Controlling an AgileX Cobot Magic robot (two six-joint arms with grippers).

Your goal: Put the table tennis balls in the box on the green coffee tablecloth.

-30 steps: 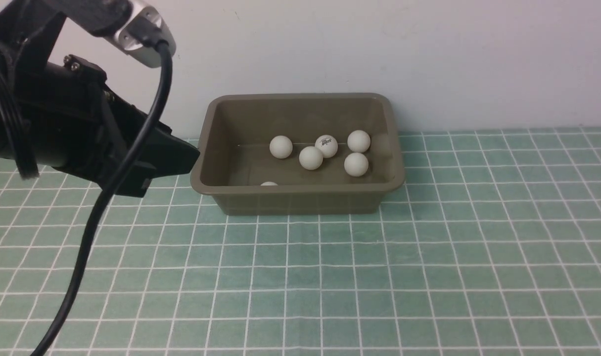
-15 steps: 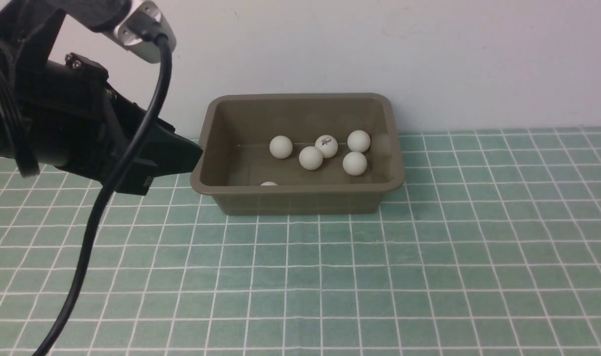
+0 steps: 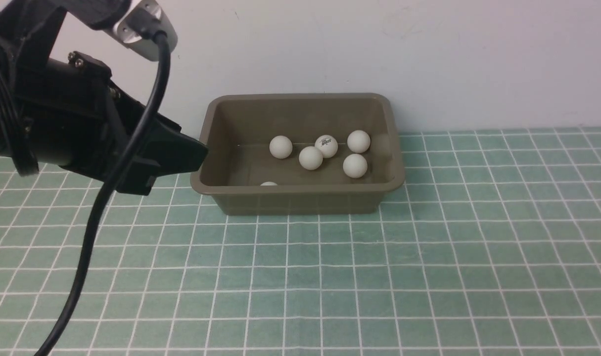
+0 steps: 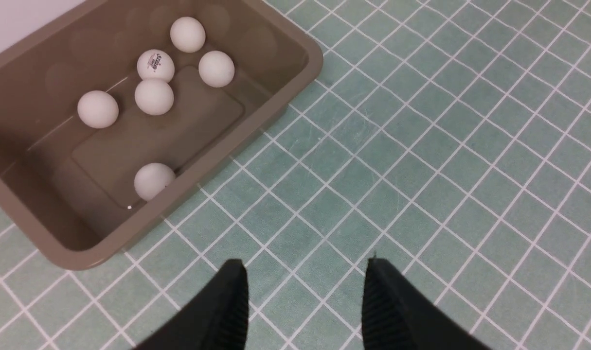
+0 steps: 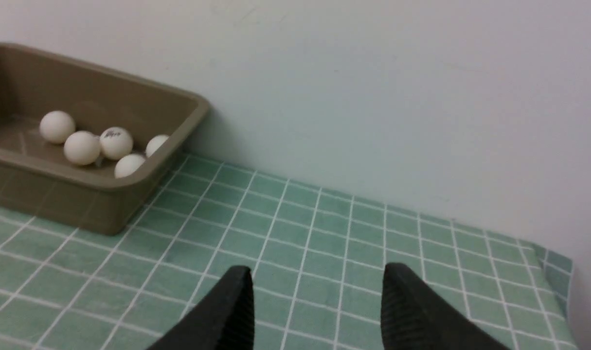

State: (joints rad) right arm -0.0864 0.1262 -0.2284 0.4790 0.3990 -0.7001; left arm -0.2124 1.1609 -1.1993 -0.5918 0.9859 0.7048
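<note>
Front view: a large teal-green cloth with a grid of thin white lines (image 3: pixel 429 257), the green coffee tablecloth, covers the whole work surface up to a pale wall.
Box: one olive-brown rectangular plastic tub with rounded corners and a flared rim (image 3: pixel 296 189), standing on the cloth close to the wall, in the centre.
Table tennis balls, count: six small matte white spheres, all inside the box.
Table tennis balls, layout: five form a loose cluster (image 3: pixel 311 157) toward the far side of the floor; one of these carries a dark printed logo (image 3: pixel 326 146); the sixth (image 4: pixel 153 181) lies alone against the near wall, only its top showing from the front.
Balls on the cloth: none visible in any view.
Left gripper: one black two-finger gripper (image 4: pixel 305 304), hanging above the cloth just beside the box's left end; fingers spread with bare cloth between them, pinching nothing.
Right gripper: one black two-finger gripper (image 5: pixel 317 311), absent from the front view; its wrist camera shows it over the cloth well to the right of the box, fingers apart with a clear gap, holding nothing.
Step in hand: judged to be the close of the task, since every visible ball already sits in the box.
Next move: likely calls for drawing the left arm clear of the box rim without knocking it, and checking the cloth outside the views for any stray ball.
</note>
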